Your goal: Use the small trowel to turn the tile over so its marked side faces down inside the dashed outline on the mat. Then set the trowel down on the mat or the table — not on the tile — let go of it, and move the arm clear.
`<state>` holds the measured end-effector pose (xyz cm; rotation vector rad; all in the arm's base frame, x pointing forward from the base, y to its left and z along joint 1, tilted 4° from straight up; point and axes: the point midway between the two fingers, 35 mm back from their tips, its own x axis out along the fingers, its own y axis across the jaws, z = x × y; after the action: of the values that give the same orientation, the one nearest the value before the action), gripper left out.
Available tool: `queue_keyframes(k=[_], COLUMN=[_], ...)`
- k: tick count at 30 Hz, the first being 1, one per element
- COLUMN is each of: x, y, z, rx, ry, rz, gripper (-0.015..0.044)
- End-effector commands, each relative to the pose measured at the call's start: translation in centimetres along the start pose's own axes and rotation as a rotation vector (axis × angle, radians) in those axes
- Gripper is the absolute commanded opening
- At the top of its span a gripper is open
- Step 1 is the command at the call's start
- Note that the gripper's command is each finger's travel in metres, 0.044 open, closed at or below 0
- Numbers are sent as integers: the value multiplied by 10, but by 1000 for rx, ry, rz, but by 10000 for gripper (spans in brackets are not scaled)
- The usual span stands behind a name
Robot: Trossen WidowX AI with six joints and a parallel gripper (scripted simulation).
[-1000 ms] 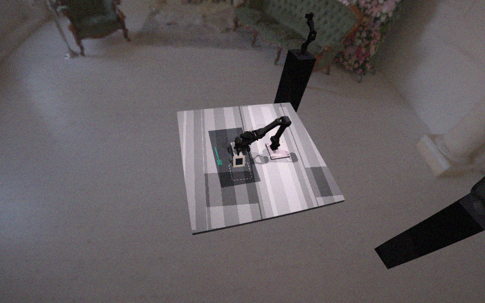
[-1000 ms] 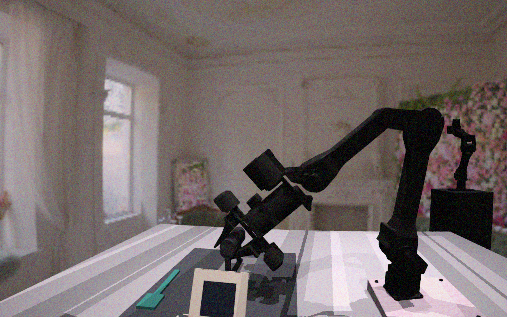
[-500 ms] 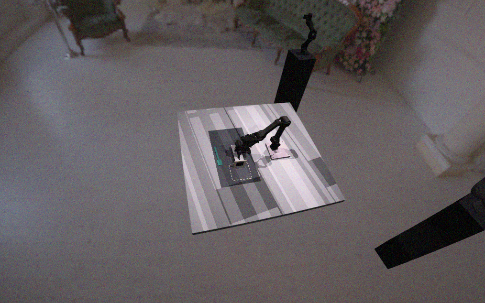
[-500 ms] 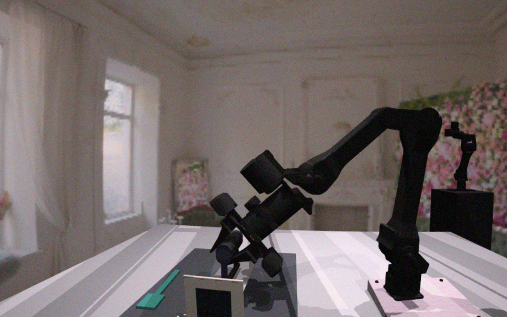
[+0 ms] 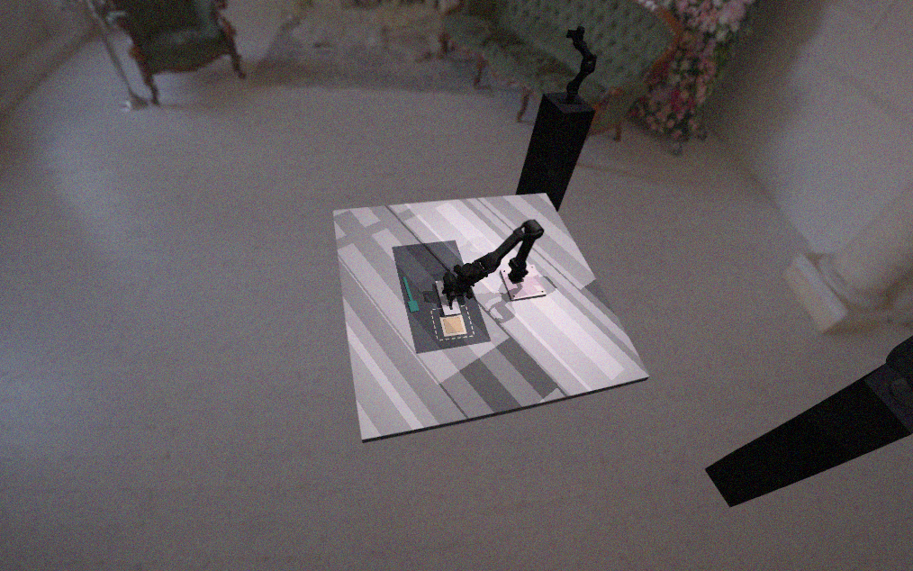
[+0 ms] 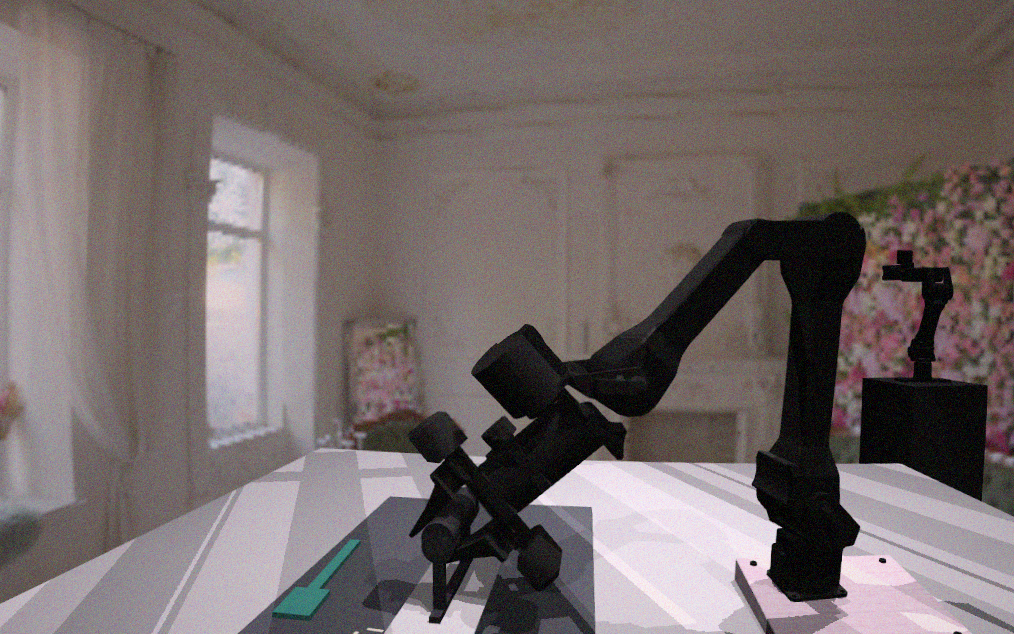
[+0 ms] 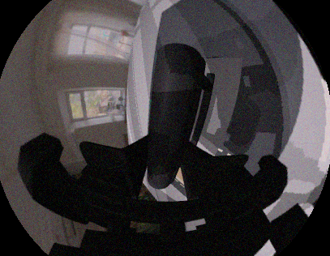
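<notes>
The tile (image 5: 454, 325) lies inside the dashed outline (image 5: 438, 339) on the dark mat (image 5: 420, 262) (image 6: 566, 523). Its upper face is tan with a pale border, and no dark mark shows on it. The exterior view does not show the tile. My gripper (image 5: 451, 284) (image 6: 452, 521) (image 7: 165, 137) is shut on the thick black handle of the trowel (image 6: 438, 586) (image 7: 177, 101). The trowel's thin black shank points down over the light strip, just behind the tile. Its blade cannot be made out, and whether it touches anything is unclear.
A teal flat tool (image 5: 411, 301) (image 6: 306, 600) lies on the mat's left side. A light strip (image 5: 450, 310) (image 6: 408, 610) lies on the mat behind the tile. The arm's pink base plate (image 5: 525, 285) (image 6: 873, 586) is at the right. Patterned shadows cross the table (image 5: 403, 397).
</notes>
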<state>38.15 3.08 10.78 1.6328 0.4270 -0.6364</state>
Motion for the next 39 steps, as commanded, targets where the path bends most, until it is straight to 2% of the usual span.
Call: queue_keyframes(k=[1,20,39], x=[3,-35,-37], y=[0,43,44], z=[-5,86,89], rx=[9,3,2], ry=[-4,-9,-9], rz=[17,17,18], gripper=[0,0,0])
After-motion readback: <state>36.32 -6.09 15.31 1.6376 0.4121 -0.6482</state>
